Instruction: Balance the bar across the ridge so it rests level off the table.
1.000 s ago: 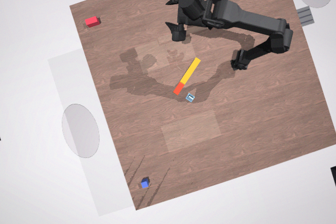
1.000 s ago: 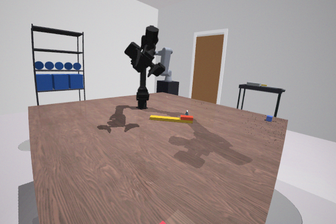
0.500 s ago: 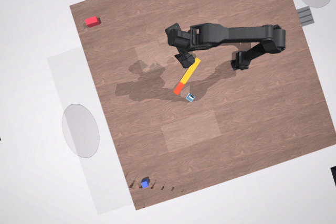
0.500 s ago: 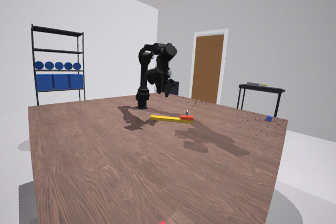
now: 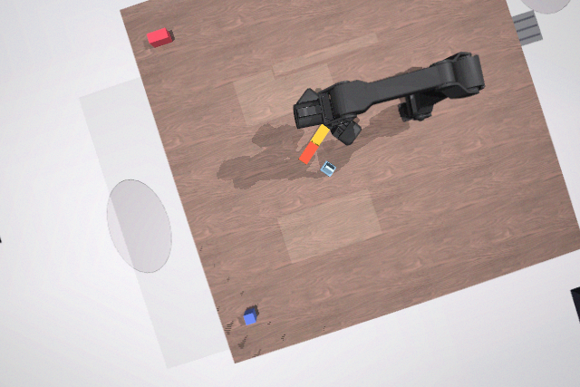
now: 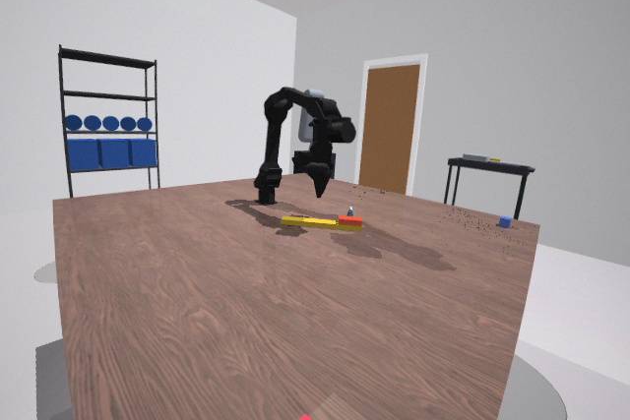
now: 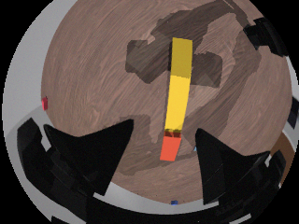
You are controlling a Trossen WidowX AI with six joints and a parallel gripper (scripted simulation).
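holding the hand (image 5: 327,113) (image 6: 319,195) (image 7: 166,129) released and empty above the bar (image 5: 321,134) (image 6: 307,222) (image 7: 178,100), probably to straddle its narrow width before gripping. likely needing a grip shifted towards the red block (image 5: 308,152) (image 6: 350,220) (image 7: 170,147), for extra weight there. see the bar lying flat on the counter (image 5: 421,186) (image 6: 203,303) (image 7: 93,84), near side of the small pale-blue ridge (image 5: 328,168) (image 6: 350,210) (image 7: 195,149); long, slim, yellow, red-topped at its right end.

Brown door (image 6: 390,128) between pale grey walls.
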